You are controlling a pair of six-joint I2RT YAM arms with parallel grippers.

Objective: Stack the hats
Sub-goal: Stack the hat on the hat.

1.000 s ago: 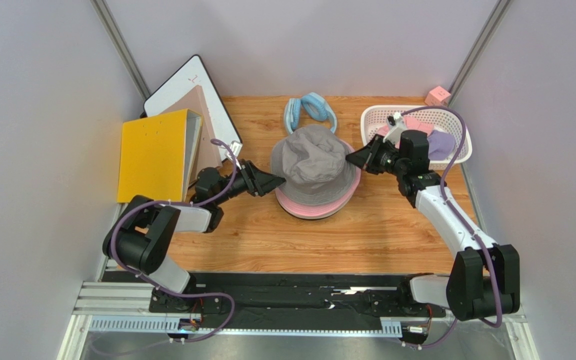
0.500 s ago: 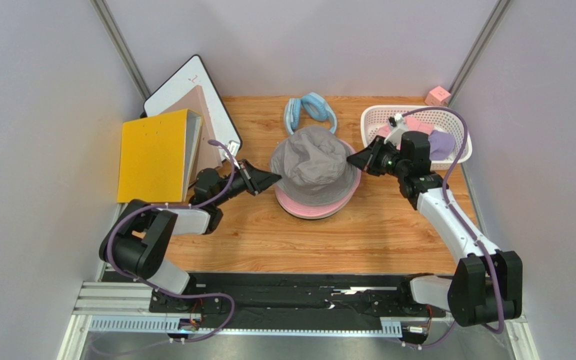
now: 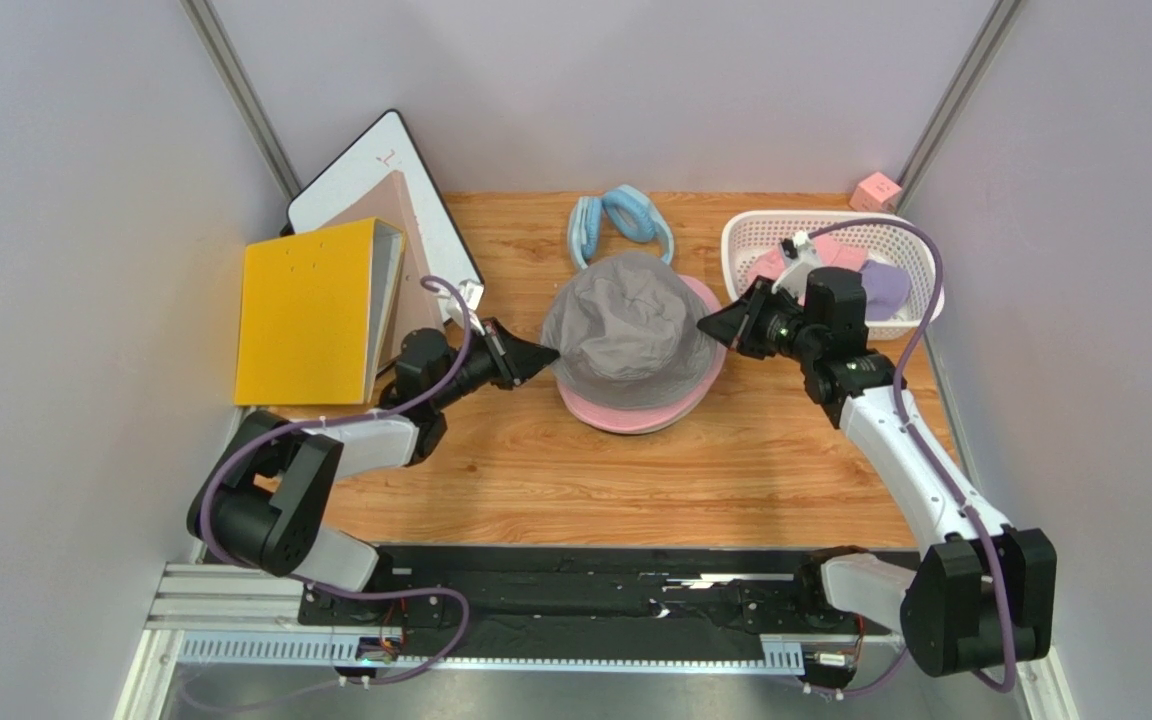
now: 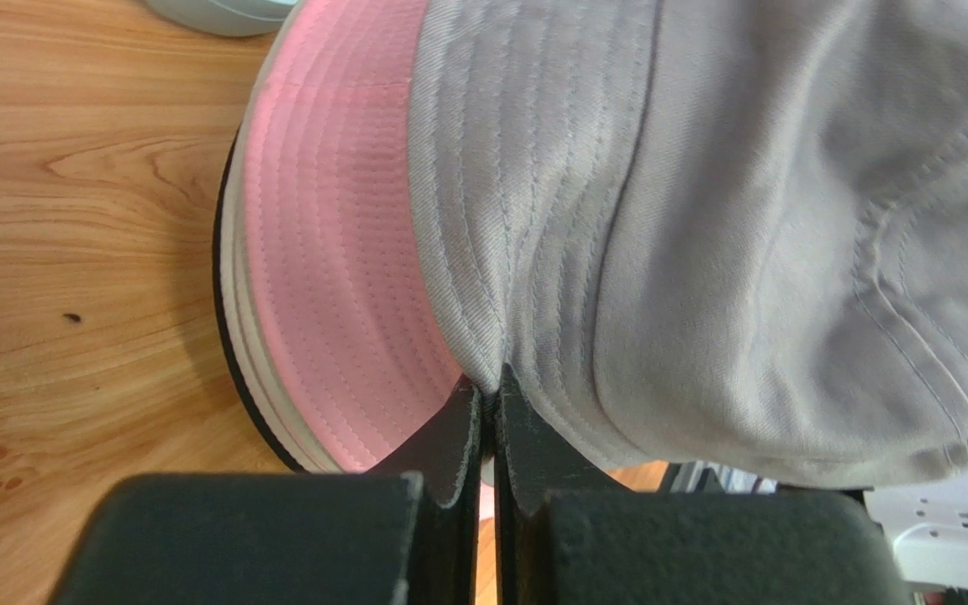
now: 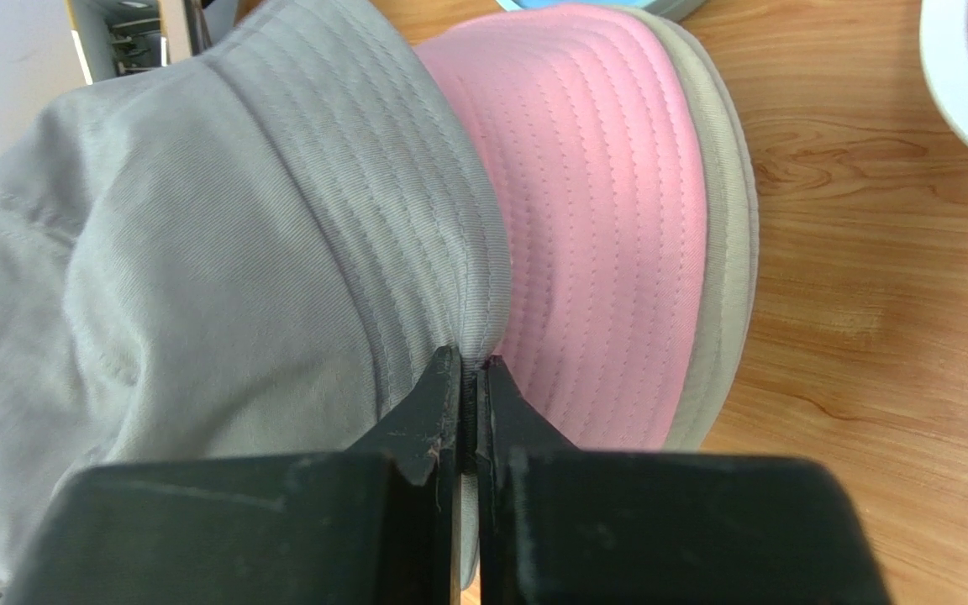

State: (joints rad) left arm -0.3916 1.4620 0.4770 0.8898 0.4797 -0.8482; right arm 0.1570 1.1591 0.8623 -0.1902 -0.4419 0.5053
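Roughly midway, by my reading: a pile stands in the middle of the counter (image 3: 537,480), and the grey hat (image 3: 624,323) sits uppermost over the pink hat (image 3: 642,413), whose brim shows along the lower and right edge of the pile. Under the pink brim the right wrist view shows a beige hat (image 5: 727,240). The left wrist view shows the thin edge of a black hat (image 4: 219,271) lowest of all. So four layers seem to be gathered.

The grey one does not look settled yet. Its crown is crumpled and it lies shifted toward the upper left of the pile. I cannot tell whether its brim rests on the pink one or hangs just above it. What is left, most likely, is to lower and release it squarely, then fetch what is in the basket (image 3: 931,300) at the upper right. The lavender cloth (image 3: 883,285) and pink cloth (image 3: 838,248) there may be further hats.

The left fingers (image 3: 531,357) are pressed together on the grey hat's brim at its left edge; the left wrist view shows a fold of fabric nipped between the tips. The right fingers (image 3: 726,320) are likewise clamped on the brim at the right edge, with the pink brim just beside them. The grey hat thus spans between the two pairs of fingers, across the pile.
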